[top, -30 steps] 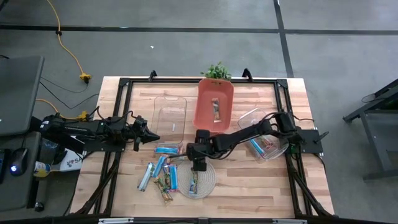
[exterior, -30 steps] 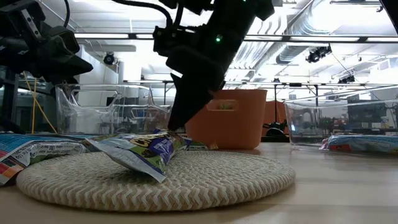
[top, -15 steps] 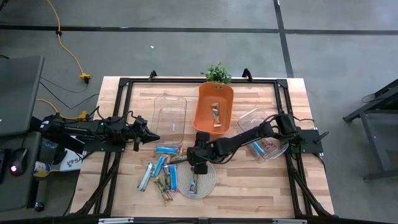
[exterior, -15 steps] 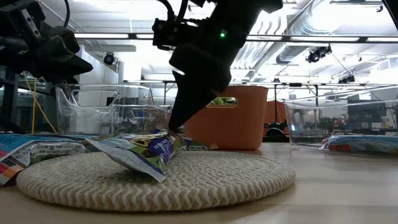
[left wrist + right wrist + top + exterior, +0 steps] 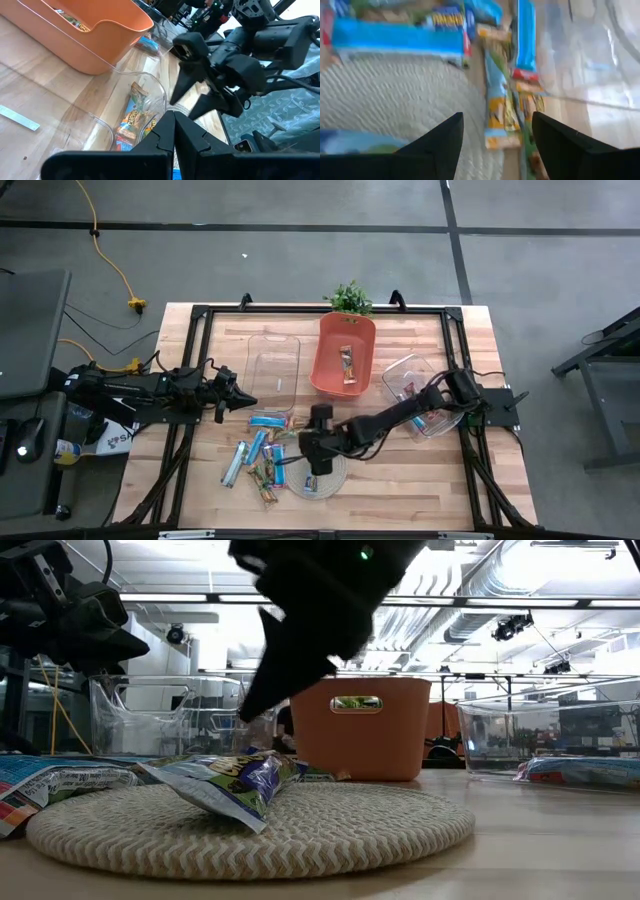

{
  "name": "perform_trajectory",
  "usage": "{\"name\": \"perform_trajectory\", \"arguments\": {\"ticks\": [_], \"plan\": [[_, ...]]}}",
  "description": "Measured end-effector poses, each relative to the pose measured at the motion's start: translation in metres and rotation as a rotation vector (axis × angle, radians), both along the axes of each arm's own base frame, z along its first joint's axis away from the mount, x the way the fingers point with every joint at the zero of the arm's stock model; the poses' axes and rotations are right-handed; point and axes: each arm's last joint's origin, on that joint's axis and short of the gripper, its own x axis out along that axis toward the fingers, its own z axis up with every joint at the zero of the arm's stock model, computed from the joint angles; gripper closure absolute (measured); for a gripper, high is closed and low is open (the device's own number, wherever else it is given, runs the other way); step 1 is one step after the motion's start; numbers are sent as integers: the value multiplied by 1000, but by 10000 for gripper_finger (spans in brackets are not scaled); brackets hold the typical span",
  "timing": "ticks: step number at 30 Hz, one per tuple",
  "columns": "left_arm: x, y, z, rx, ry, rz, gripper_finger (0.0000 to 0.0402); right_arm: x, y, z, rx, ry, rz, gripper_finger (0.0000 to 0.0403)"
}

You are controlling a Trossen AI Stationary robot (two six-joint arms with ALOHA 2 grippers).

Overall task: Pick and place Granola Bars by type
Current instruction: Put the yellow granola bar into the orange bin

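Several granola bars (image 5: 262,455) lie flat on the table left of a round woven mat (image 5: 318,478). One blue-green bar (image 5: 232,780) rests on the mat. My right gripper (image 5: 315,463) hangs open above the mat's far-left part. In the right wrist view its fingers (image 5: 440,145) stand apart over a bar (image 5: 496,107) beside the mat's edge and touch nothing. In the low view its tips (image 5: 250,712) hover above the bar on the mat. My left gripper (image 5: 246,402) waits shut at the table's left, above the wood.
An orange bin (image 5: 345,355) at the far middle holds one bar. A clear bin (image 5: 275,365) stands left of it. Another clear bin (image 5: 425,400) on the right holds light blue bars. A small plant (image 5: 349,296) sits at the far edge.
My right gripper has moved toward the table's near edge and a little left, from behind the mat to above it. In the low view it now looms larger, with its tips higher. It has stayed open. The bar in the orange bin has shifted slightly toward the near edge with the bin; the other bars have not moved.
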Motion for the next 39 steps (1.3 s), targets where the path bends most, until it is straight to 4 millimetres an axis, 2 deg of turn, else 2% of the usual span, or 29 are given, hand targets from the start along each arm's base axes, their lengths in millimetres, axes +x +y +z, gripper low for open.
{"name": "perform_trajectory", "arguments": {"ticks": [5,14,20,32,39], "plan": [[0,0,0,0,0,1,401,5,-3,-8,9,-15,-29,183],[0,0,0,0,0,0,401,10,-28,-22,-13,48,-114,183],[0,0,0,0,0,0,401,10,-38,-24,-3,79,-126,183],[0,0,0,3,0,-1,401,7,-40,-27,5,119,-156,183],[0,0,0,3,-1,-3,401,9,-39,-43,45,152,-156,183]]}}
